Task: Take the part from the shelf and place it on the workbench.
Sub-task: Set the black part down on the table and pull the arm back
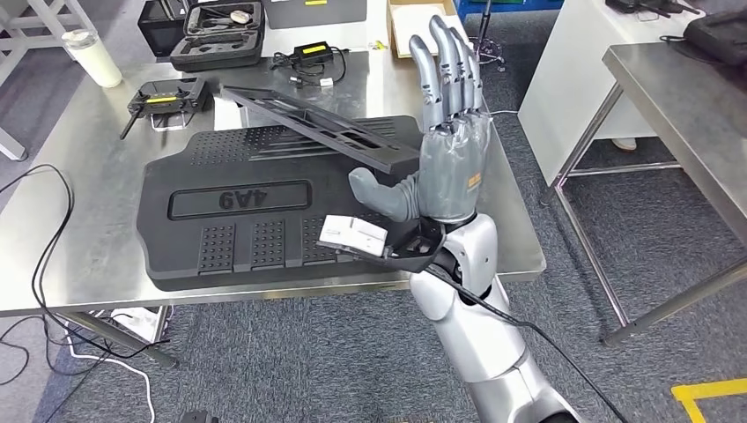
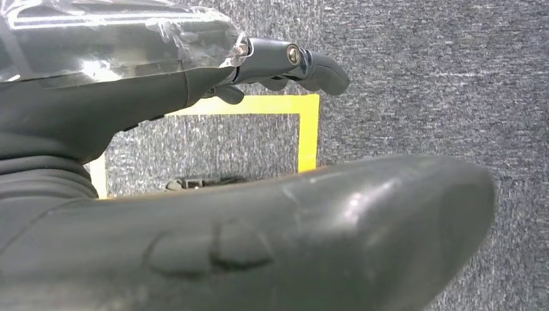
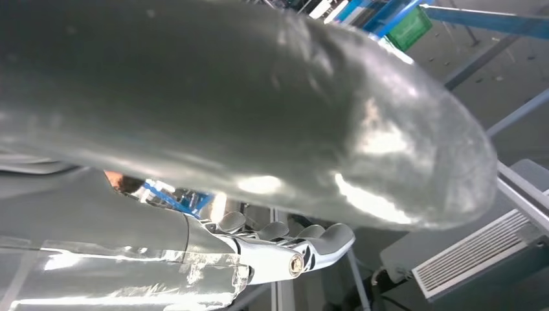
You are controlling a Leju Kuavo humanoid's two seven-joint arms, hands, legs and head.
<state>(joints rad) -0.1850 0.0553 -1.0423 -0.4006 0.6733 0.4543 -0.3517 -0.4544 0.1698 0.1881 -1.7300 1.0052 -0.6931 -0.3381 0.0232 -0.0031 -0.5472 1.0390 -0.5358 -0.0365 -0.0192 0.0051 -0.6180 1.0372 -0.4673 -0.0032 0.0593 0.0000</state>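
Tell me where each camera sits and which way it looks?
Head view: high on the body, looking down at the workbench with the black part; raised right robot hand shows, fingers apart.
Left wrist view: behind the left robot hand, facing grey carpet with yellow tape.
Right wrist view: behind the right robot hand, facing up and away.
Shared: the head and right wrist views both show the right robot hand.

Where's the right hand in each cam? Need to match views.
Head view: right hand raised upright right of centre, fingers apart, at the workbench edge beside the long black part.
Left wrist view: this is the left hand, above the floor.
Right wrist view: right hand comes in from the left edge, with its thumb huge across the top.
Shared landmark: grey carpet, head and left wrist views.
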